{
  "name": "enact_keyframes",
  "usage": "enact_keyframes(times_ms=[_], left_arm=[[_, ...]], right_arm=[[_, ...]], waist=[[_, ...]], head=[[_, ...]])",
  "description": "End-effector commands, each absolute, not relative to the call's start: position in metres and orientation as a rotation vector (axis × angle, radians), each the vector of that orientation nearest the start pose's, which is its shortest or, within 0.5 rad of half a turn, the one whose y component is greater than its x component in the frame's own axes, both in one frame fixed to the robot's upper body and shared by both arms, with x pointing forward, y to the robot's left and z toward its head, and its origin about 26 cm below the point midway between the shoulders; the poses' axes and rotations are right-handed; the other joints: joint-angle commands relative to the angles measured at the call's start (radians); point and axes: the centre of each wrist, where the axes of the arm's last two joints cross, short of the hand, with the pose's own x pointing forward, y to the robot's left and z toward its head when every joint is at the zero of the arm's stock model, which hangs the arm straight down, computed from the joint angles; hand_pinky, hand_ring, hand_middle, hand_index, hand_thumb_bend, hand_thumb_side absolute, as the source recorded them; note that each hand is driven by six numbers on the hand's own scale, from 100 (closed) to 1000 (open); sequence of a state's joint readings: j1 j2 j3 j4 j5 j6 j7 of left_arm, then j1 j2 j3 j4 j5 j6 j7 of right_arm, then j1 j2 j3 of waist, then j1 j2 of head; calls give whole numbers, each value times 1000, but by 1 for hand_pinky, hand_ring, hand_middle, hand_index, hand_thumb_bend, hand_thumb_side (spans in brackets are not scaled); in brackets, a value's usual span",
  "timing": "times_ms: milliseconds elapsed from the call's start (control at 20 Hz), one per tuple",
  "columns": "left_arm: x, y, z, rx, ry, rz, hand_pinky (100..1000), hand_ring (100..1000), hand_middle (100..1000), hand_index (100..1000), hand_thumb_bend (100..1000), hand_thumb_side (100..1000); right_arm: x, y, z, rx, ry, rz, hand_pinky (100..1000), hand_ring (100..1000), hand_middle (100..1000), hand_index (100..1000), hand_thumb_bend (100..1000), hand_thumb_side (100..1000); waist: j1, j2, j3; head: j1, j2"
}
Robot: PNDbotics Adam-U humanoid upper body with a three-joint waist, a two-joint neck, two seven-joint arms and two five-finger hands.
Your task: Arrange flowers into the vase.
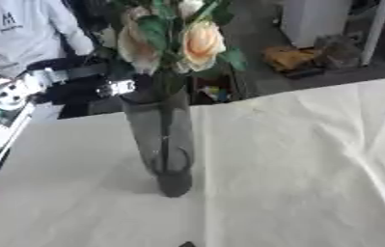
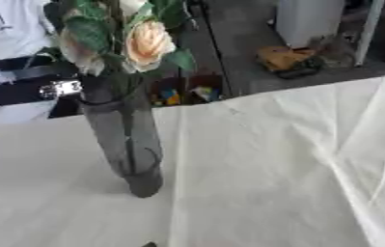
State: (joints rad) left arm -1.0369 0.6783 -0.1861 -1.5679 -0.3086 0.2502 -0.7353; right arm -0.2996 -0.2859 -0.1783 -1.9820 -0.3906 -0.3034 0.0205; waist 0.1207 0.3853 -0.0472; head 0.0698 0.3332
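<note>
Standing upright on the white cloth point(image 1: 296, 164) that covers the table, a tall grey see-through vase point(image 1: 163, 144) holds peach and cream flowers point(image 1: 202, 42) with green leaves point(image 1: 155, 30); their stems run down inside the glass to the base. The vase sits left of the middle, towards the table's far edge. Creases cross the cloth to its right. Behind the vase, at the left, a black and silver arm point(image 1: 60, 77) reaches in, its hand in view beside the vase's neck, but I cannot tell how its fingers are set. A tiny dark tip point(image 1: 187, 244) shows at the bottom edge.

Smoky glass vase point(image 1: 166, 144), creased matt tablecloth point(image 1: 296, 164)
</note>
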Motion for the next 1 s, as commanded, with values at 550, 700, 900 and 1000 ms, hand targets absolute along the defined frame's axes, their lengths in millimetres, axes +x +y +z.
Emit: enact_keyframes(times_ms=[550, 700, 900, 1000], left_arm=[[350, 268, 403, 626, -1778, -1405, 914, 945, 1000, 1000, 416, 1000], [340, 269, 404, 627, -1825, -1397, 912, 942, 1000, 1000, 412, 1000], [334, 268, 404, 626, -1836, -1391, 912, 942, 1000, 1000, 412, 1000], [333, 267, 404, 625, -1836, -1389, 910, 937, 1000, 1000, 430, 999]], right_arm=[[296, -303, 214, 152, -2630, -9, 892, 801, 322, 902, 100, 926], [296, -303, 214, 151, -2633, -12, 891, 801, 322, 902, 100, 926], [296, -303, 214, 151, -2634, -13, 891, 801, 322, 902, 100, 926], [296, -303, 214, 151, -2634, -13, 890, 800, 321, 902, 100, 926]], waist=[[-15, -24, 7], [-17, -22, 9], [-18, -22, 9], [-18, -22, 10]], head=[[-5, 8], [-6, 9], [-6, 9], [-6, 9]])
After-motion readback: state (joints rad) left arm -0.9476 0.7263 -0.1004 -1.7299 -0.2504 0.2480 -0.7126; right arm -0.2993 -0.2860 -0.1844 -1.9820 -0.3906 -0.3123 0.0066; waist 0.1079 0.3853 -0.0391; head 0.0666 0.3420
